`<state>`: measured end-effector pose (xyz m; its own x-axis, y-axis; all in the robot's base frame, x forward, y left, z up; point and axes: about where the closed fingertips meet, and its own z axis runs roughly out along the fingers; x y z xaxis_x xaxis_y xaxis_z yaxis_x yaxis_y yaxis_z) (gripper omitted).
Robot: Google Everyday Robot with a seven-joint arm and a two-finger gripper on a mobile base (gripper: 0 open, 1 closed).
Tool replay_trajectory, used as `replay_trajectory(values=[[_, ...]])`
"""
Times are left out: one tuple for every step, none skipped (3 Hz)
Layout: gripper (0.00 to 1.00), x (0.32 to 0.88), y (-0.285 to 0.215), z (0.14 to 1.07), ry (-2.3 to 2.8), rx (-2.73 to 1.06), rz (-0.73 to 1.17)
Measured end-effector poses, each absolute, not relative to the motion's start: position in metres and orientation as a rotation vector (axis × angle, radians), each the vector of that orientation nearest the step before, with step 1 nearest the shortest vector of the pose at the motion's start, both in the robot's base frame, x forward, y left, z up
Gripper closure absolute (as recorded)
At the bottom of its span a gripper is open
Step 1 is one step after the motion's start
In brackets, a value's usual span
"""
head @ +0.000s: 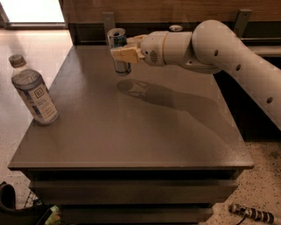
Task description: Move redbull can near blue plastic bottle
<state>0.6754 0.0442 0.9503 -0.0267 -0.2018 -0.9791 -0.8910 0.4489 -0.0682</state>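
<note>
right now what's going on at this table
A robot arm is handling the redbull can. Its gripper is shut around the can's middle, holding it upright over the far side of the table, apparently just off the surface. The blue plastic bottle stands upright near the table's left edge, well apart from the can, which has not yet been brought near it.

Daylight is entering through a bright opening far to the upper left of the fingers and is washing the floor there into pale glare. The gripper, above the table's far edge, is gripping the redbull can, whose silver top is catching light. Just below and right of the fingers, arm and can are casting a soft-edged shadow on the dim grey table. Far left of the fingers, the blue plastic bottle is glinting faintly. Mild blur is softening the whole view.
</note>
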Motion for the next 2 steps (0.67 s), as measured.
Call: replay_trajectory(values=[[1.00,0.634,0.066,0.946,1.521,-0.993,0.764],[1.00,0.590,0.095,0.931,1.509,-0.974,0.823]])
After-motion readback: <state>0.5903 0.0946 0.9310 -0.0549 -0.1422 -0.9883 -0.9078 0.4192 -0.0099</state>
